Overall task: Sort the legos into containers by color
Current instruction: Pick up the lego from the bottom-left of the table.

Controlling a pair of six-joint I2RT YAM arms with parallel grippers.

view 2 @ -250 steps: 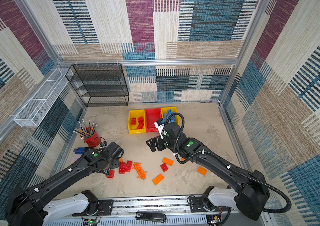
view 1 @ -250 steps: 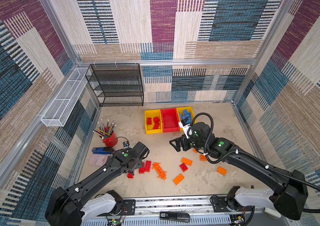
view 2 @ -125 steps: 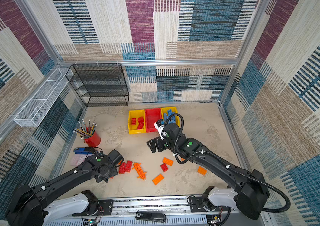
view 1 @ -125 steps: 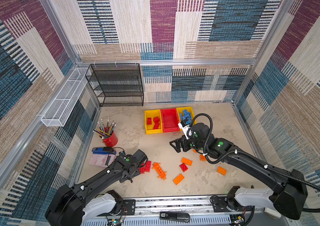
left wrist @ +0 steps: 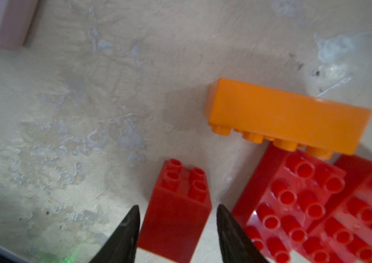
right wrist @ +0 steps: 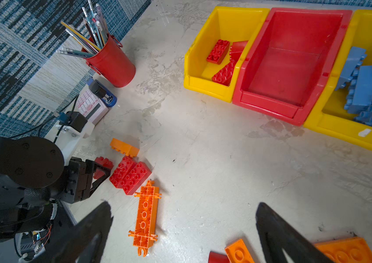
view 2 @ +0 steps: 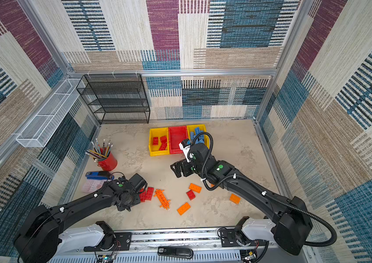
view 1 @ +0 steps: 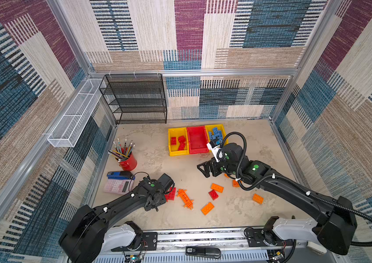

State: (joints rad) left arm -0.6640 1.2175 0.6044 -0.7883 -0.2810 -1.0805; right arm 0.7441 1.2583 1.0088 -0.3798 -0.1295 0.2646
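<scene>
So, left gripper [left wrist: 176, 208]: low over the table [view 1: 148, 145], jaws part-spread, one finger [left wrist: 125, 234] on each side of the small red brick [left wrist: 175, 218]. A sliver of table showed between the brick and the other finger, so it was not pinched.
Small red brick: lay on its side on the table, well apart from the bins.
Beside it: two red bricks [left wrist: 294, 205] lay side by side, studs up. An orange brick [left wrist: 287, 116] lay tipped on its side, its studs against them.
Orange plate [view 1: 185, 198]: flat on the table, just beside the two red bricks.
Right gripper [right wrist: 182, 209]: above the table in front of the bins, jaws spread wide with nothing between them.
Loose bricks: five orange [view 1: 207, 208] and one red [view 1: 213, 195] were scattered near the right arm, one orange partly under it.
Left yellow bin [view 1: 178, 153]: held three red bricks [view 1: 178, 142].
Red bin [view 1: 197, 139]: stood between the two yellow bins.
Right yellow bin [view 1: 207, 127]: held a heap of blue bricks [view 1: 215, 134].
</scene>
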